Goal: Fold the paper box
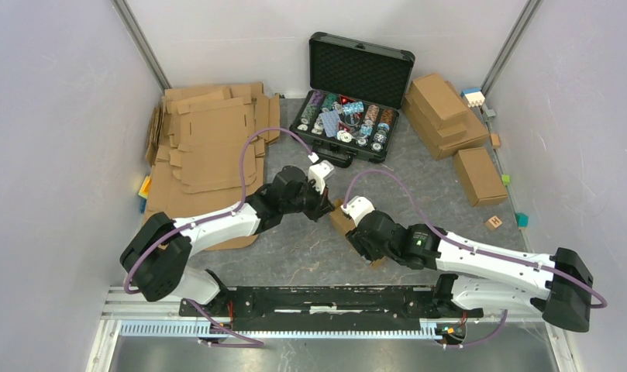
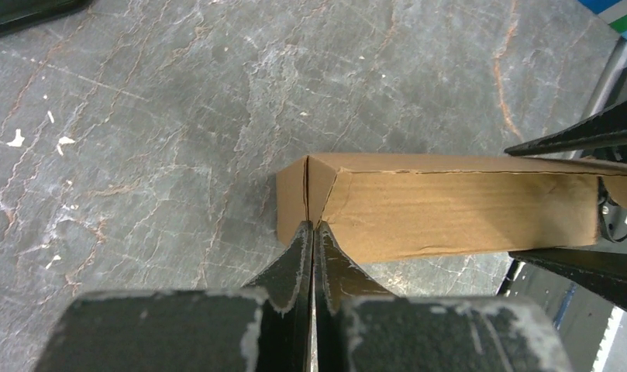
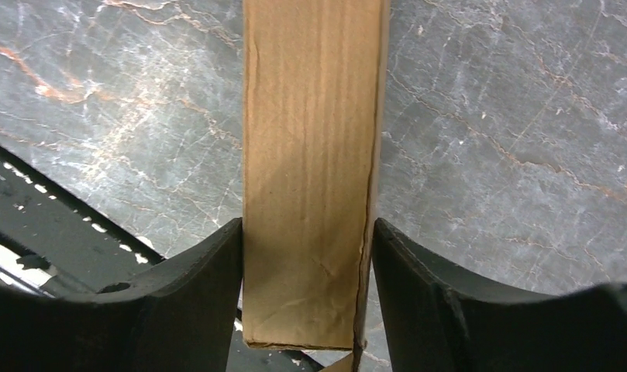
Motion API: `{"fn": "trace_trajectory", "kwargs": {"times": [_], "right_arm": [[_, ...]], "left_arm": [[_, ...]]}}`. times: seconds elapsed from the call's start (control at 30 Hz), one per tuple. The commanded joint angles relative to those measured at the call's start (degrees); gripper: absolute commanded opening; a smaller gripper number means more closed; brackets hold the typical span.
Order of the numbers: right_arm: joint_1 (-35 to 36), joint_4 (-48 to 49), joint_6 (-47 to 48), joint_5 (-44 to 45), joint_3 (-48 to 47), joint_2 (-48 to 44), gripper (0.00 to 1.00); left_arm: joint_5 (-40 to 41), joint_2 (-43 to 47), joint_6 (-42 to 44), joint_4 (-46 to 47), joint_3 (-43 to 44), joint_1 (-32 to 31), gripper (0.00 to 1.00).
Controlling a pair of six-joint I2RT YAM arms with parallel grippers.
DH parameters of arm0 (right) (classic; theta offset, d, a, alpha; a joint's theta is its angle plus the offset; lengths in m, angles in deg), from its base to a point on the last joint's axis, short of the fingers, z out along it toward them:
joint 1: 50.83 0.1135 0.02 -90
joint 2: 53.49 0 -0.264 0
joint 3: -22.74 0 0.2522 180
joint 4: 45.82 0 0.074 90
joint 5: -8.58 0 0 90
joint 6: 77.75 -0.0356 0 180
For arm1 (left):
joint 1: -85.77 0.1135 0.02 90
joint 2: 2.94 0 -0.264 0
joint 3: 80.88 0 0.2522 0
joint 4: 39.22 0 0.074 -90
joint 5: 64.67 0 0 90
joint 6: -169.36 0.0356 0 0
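Held at mid-desk (image 1: 294, 256): paper box (image 1: 339, 218), clamped across its width in the right pincer (image 3: 306, 232).
Left pincer (image 2: 314, 232) pressed together, tips at the box's end corner. Grey marbled surface, pale walls; flat cardboard sheets (image 1: 209, 147) far left, open chip case (image 1: 349, 116) behind.

Even bright light, soft shadows, sharp

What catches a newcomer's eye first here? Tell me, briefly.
Mid-table, both arms meet on the paper box: the right gripper clamps its sides, the left gripper, shut, touches one end. Behind them stands an open black case of chips, with flat cardboard sheets piled at back left.
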Motion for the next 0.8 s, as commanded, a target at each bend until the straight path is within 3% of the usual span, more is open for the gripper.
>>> {"fn": "trace_trajectory", "kwargs": {"times": [0.0, 0.4, 0.6, 0.77], "right_arm": [[-0.2, -0.9, 0.1, 4.1, -3.1, 1.2, 0.67], [-0.3, -2.1, -0.1, 4.2, -3.8, -1.6, 0.93], [-0.3, -2.2, 1.2, 3.8, -2.9, -2.8, 0.91], [-0.3, -1.0, 2.3, 1.7, -2.0, -2.0, 0.87]], "left_arm": [[4.6, 1.1, 3.4, -5.0, 0.8, -0.5, 0.02], [7.8, 0.5, 3.7, -5.8, 1.4, -2.2, 0.02], [7.8, 1.0, 3.7, -4.0, 0.9, -3.4, 0.03], [6.9, 1.3, 2.5, -1.9, 0.1, -3.5, 0.18]]}}
